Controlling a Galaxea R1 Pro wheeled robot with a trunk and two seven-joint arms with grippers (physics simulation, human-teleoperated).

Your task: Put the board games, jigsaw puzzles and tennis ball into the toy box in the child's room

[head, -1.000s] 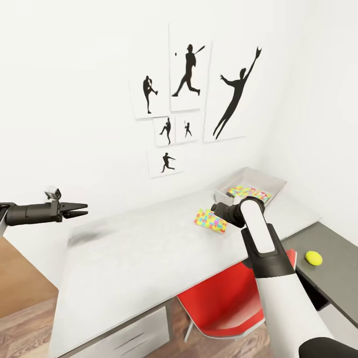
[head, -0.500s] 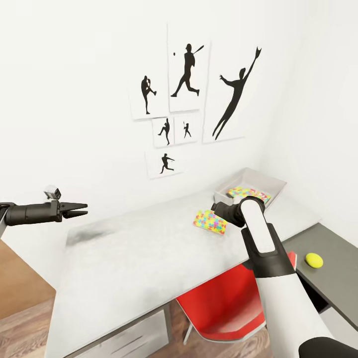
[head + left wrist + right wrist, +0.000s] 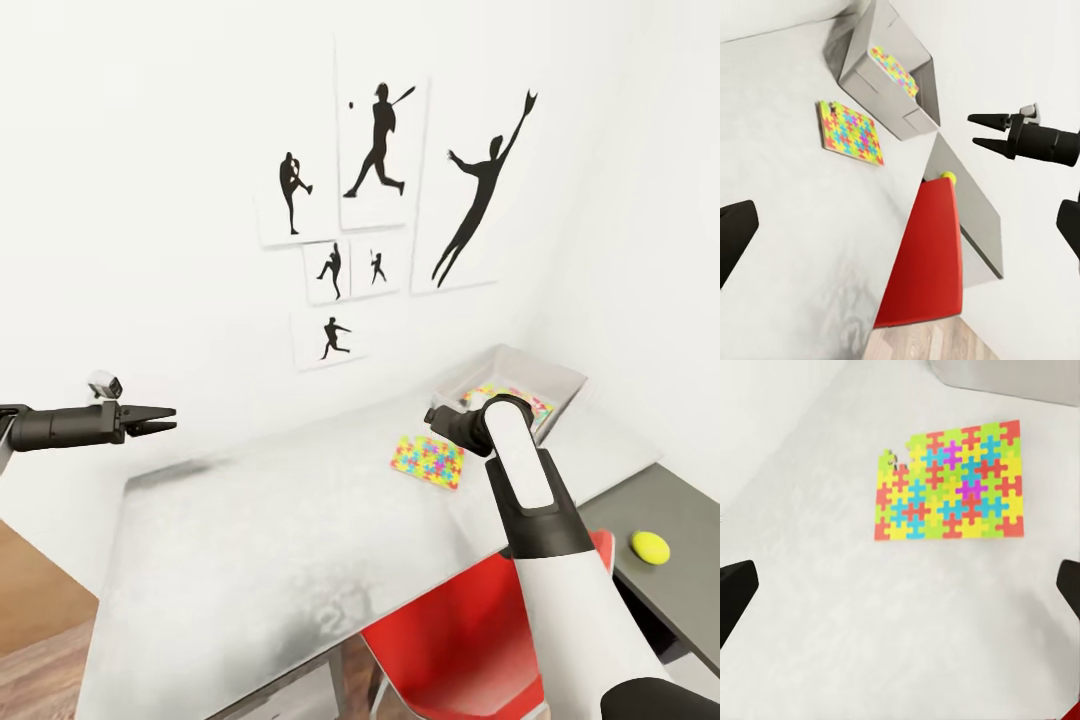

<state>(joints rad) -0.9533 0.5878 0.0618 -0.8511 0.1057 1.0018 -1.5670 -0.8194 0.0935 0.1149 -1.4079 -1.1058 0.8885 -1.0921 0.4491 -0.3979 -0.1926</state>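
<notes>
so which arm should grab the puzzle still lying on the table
Right. The right gripper hangs well above the jigsaw puzzle on the pale table, jaws spread wide with the puzzle ahead of them. The left gripper is off past the table's far left end.

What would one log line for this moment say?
right end effector: open, above puzzle on table | second puzzle in toy box | ball out

1. Table (image 3: 280, 540): pale top, joined to a lower dark grey section (image 3: 690, 500).
2. Jigsaw puzzle (image 3: 428, 461) lies flat ahead of the right gripper (image 3: 432, 416).
3. Toy box (image 3: 560, 378) stands beyond it.
4. Tennis ball (image 3: 650, 546) rests on the dark section.
</notes>
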